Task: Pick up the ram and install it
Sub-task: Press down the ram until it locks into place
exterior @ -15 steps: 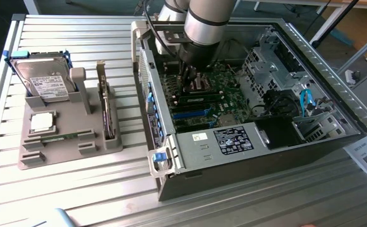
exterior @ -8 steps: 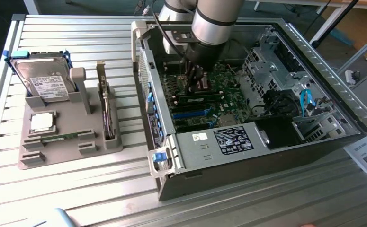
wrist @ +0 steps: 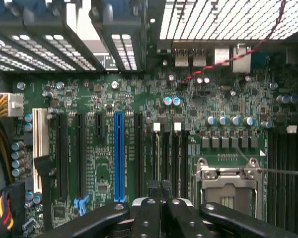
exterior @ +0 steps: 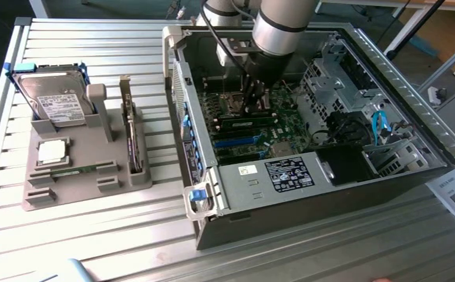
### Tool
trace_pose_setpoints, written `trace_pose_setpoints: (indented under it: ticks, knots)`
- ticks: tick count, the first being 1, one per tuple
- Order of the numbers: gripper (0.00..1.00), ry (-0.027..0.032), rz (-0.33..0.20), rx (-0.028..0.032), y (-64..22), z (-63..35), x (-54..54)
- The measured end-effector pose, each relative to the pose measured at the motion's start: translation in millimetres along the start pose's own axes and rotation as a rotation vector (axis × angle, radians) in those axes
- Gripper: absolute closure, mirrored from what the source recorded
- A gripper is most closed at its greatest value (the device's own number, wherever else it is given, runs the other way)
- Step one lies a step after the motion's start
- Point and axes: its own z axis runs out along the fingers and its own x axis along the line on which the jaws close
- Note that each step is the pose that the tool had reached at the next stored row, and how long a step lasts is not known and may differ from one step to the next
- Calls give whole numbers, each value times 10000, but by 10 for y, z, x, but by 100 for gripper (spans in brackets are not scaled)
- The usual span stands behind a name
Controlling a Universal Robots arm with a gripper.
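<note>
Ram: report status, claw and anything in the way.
Claw shut, low over the board. Ram stands in slot beneath it; grip unclear. Blue cable off to the side.

Glossy black plastic gripper (wrist: 161,191) is hovering over a matt green circuit board (wrist: 139,99); beyond it, perforated bare metal casing (wrist: 223,17) is shining, beside a blue plastic slot (wrist: 119,156).
</note>
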Motion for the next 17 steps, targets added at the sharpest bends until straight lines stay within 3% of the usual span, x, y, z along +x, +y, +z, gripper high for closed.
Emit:
trace_pose_setpoints:
  ticks: [3, 17]
  knots:
    - [89, 0, 0, 0, -49, -1, 0]
    - [89, 0, 0, 0, -54, 67, 0]
